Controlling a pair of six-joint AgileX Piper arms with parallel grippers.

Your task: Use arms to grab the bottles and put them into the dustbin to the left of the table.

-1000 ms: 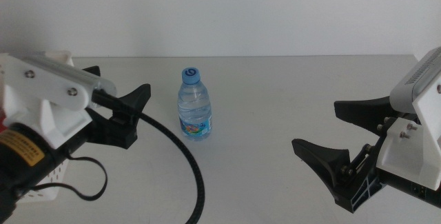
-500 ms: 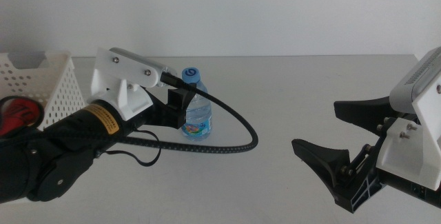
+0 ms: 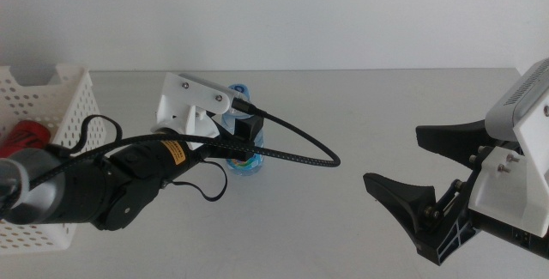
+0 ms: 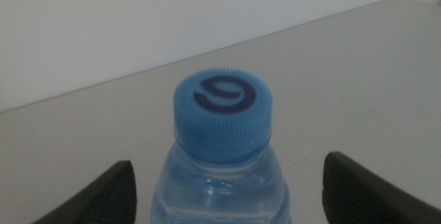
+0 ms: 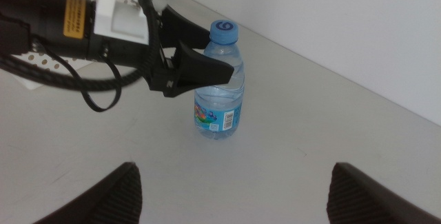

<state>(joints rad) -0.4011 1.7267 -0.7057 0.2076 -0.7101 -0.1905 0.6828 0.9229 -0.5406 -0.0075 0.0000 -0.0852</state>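
Far left of table [image 3: 343,133]: white perforated dustbin [image 3: 51,99], standing at the table's left edge; a red object [image 3: 24,135] lies inside it, only partly seen. Can or not, cannot tell.

Left arm comes in from beside the dustbin, black cable [image 3: 292,146] looping off its white housing. Left gripper [image 3: 244,142] sits at the small blue-capped water bottle [image 3: 244,163], jaws spread wide, one on each side of the bottle's upper body. Left wrist view: blue cap [image 4: 220,110] centred between the two jaw tips, clear gaps both sides, no contact seen. Right wrist view agrees: dark jaws bracket the bottle just under its shoulder, not closed on it.

Bottle upright on the table, left of centre, near the back edge, label low on its body.

Right side: right gripper [image 3: 429,180] waits high by the table's right edge, jaws wide apart, holding nothing, well apart from the bottle
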